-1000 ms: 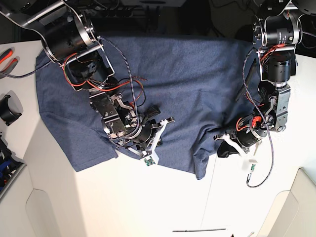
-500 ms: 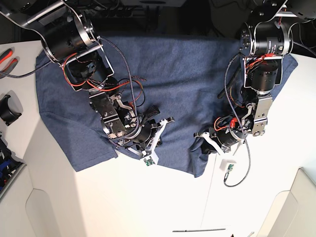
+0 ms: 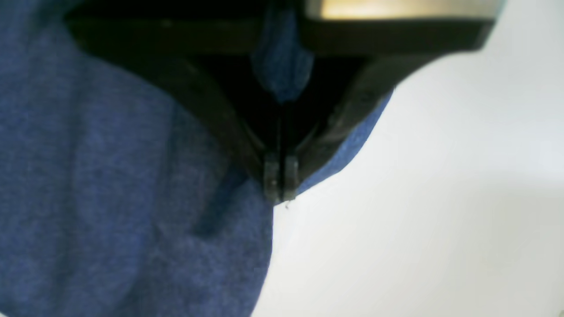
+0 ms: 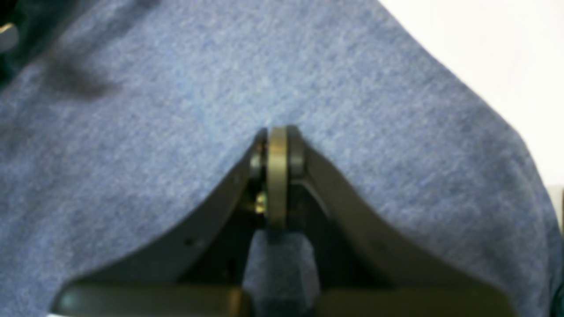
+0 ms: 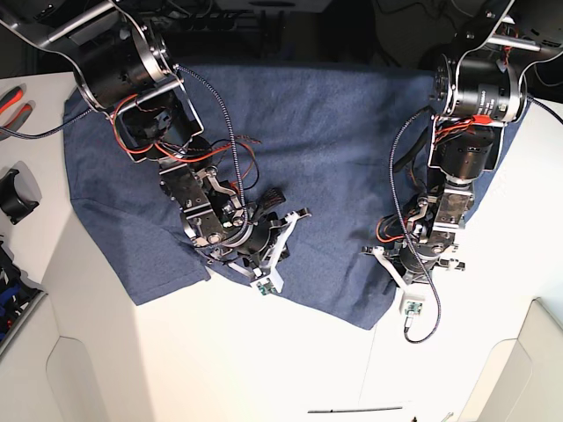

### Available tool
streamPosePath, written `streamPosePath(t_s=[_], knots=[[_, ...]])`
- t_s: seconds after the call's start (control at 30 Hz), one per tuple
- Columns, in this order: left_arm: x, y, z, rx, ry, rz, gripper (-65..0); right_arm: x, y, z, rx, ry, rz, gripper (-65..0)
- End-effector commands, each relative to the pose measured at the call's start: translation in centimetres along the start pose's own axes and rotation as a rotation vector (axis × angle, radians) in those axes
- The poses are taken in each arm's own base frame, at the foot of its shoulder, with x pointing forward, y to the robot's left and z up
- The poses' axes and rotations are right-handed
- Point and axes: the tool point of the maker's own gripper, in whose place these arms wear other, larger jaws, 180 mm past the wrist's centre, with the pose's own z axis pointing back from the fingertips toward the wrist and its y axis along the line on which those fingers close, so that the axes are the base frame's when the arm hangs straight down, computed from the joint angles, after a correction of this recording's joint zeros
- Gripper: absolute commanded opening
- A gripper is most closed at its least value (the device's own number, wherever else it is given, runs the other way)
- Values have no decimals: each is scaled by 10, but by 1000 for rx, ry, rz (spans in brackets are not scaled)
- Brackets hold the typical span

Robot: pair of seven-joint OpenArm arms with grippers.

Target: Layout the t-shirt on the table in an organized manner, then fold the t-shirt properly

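Fabric fills most of the upper part of the base view: the large heathered slate-blue cotton t-shirt point(image 5: 308, 132) lies spread across the broad flat white bench point(image 5: 220, 369), its top edge running off the far side into the dark behind my two arm bases, its hem side towards the near, bare part of the bench. No lettering shows, so I judge the printed side is down, though I cannot be sure.

Going left to right in that view, my right gripper point(image 5: 264, 264) comes first. It sits at the shirt's near edge, left of the middle, and it is clenched on a pinch of cloth: the right wrist view shows the jaws pressed together with a tuft of blue fabric bunched behind them point(image 4: 277, 171).

Further right is my left gripper point(image 5: 409, 272), low over the near right corner of the shirt. It too is clamped tight on a fold of the shirt; the left wrist view shows fabric caught up between the jaws point(image 3: 278, 180) and the cloth's edge running just beside the tips, with bare bench to one side.

So both grips lie along the same near edge, well apart. That edge runs left to right between them, and it looks uneven, dipping lower toward my left gripper. I judge the coming move is a spreading pull along that line, my right arm holding still and my left drawing its own end outward and toward the near side to flatten the shirt.
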Motion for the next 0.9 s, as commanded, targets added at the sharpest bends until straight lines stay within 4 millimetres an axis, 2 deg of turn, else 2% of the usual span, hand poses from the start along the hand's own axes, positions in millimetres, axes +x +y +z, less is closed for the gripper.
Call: streamPosePath(t_s=[0.0,0.1,0.23,0.33,0.47,0.6,0.8,0.87], knots=[[1,19,0,49,24,-17,-650,-19,-6,1,-21,89,13,-650],[-1,45,2,130,28,-35,-650,-19,-6,1,-21,89,13,-650],[-2,90,11,283,30,-82,-650,-19,-6,1,-21,89,13,-650],[-2,109,15,325,24,-87,-650,-19,-6,1,-21,89,13,-650],[-2,105,13,278,13,-69,-650,-19,-6,1,-21,89,13,-650],[10,88,9,192,-58,-38,-650,-19,-6,1,-21,89,13,-650],[52,92,7,180,-149,-18,-650,-20,-8,1,-24,91,13,-650],[66,86,6,135,-169,-21,-650,-19,-8,1,-23,90,13,-650]])
